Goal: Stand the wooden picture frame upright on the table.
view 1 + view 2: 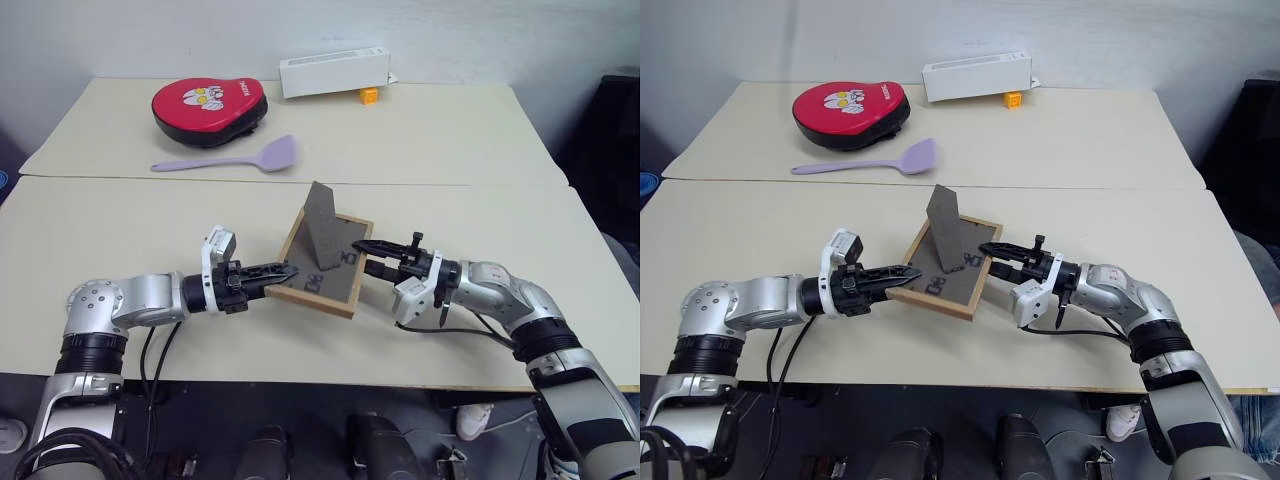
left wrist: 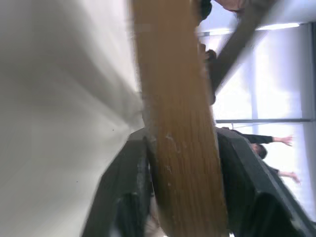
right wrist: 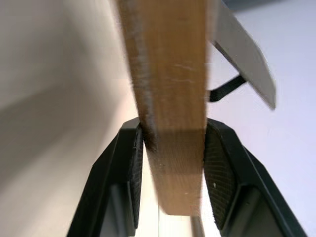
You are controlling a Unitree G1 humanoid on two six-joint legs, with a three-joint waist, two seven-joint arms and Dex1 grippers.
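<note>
With its easel stand [image 1: 322,228] swung out, the wooden picture frame [image 1: 322,265] is lying back-up over the table [image 1: 470,150], 2 grippers clamping opposite edges: left gripper [image 1: 285,270], right gripper [image 1: 362,247]; uneven lifting is risking a slip or twist

Light-wood picture frame [image 1: 322,300] w/ matt grey back; smooth matt cream table [image 1: 120,220]

Even, bright overhead light on the worktop [image 1: 450,140]; soft shadows w/ no hard edges, no glare. Head views sharp. Wrist views blurred close-up: frame edge [image 2: 177,123] out of focus, bright window behind washes out bkgd.
</note>
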